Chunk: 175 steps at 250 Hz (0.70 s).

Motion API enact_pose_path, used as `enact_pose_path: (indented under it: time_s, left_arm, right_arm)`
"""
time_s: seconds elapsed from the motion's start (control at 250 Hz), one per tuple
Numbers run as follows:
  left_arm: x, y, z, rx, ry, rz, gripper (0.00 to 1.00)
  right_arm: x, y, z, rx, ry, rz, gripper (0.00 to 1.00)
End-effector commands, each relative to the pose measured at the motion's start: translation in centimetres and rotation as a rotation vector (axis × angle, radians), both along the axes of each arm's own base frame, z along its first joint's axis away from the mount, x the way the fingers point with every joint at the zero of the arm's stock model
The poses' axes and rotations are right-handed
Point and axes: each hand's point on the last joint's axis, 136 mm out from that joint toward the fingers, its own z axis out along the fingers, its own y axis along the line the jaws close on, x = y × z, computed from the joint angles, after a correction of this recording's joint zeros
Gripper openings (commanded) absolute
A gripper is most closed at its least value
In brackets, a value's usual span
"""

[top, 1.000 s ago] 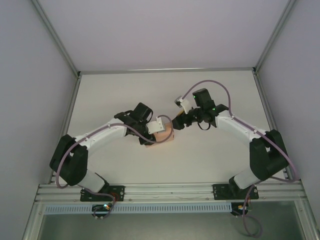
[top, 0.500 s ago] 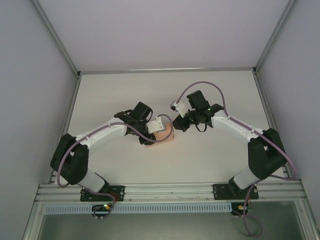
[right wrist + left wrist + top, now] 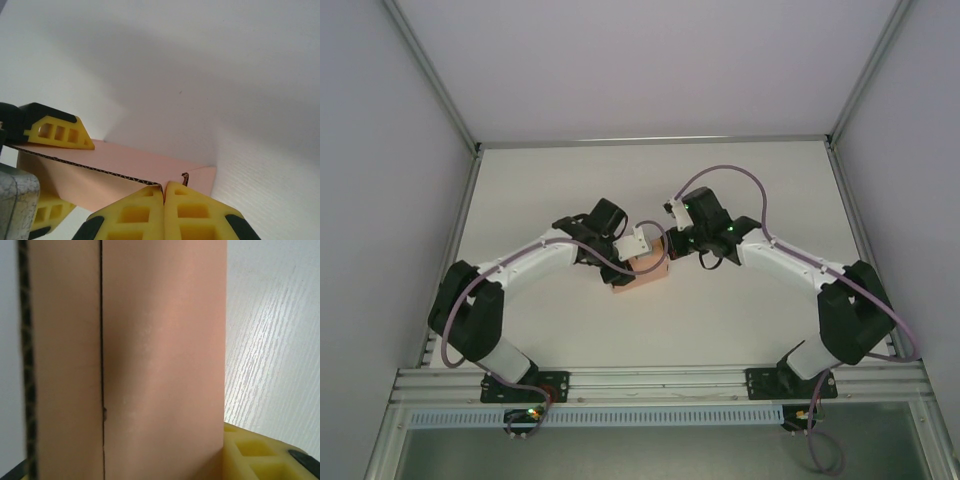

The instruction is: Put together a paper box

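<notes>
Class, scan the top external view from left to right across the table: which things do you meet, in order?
the left arm → the paper box → the right arm

The table (image 3: 740,190) was a white, matt slab with a fine, pale wood-grain running across it. A slim metal strip (image 3: 650,141) edged its far side, and a ribbed aluminium rail (image 3: 660,380) ran along the near edge. Near the middle of the surface was the paper box (image 3: 645,270), salmon-pink with a raw corrugated edge. Whether its base touched the table or hung just above it could not be told. A soft grey shadow spread over the white surface beyond it.
</notes>
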Motion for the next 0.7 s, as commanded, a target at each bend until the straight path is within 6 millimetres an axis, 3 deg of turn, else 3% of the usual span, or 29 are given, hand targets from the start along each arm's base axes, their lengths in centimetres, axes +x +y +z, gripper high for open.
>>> enact_pose_path:
  time_s: [0.0, 0.423, 0.575, 0.695]
  left_arm:
    - [0.7, -0.8, -0.3, -0.014, -0.003, 0.001, 0.43]
    - [0.9, -0.7, -0.3, -0.009, -0.015, -0.001, 0.44]
    - [1.3, -0.7, -0.5, -0.003, -0.018, 0.022, 0.45]
    - [1.2, -0.9, -0.4, -0.008, -0.009, 0.024, 0.45]
  right_arm:
    - [-2.3, 1.5, -2.1, 0.033, 0.071, 0.044, 0.0]
    - [-5.2, 1.4, -5.8, 0.021, -0.102, 0.213, 0.0]
    - [-5.9, 1.0, -7.1, 0.014, -0.028, 0.164, 0.0]
    - [-6.1, 0.9, -6.6, 0.024, 0.058, 0.078, 0.0]
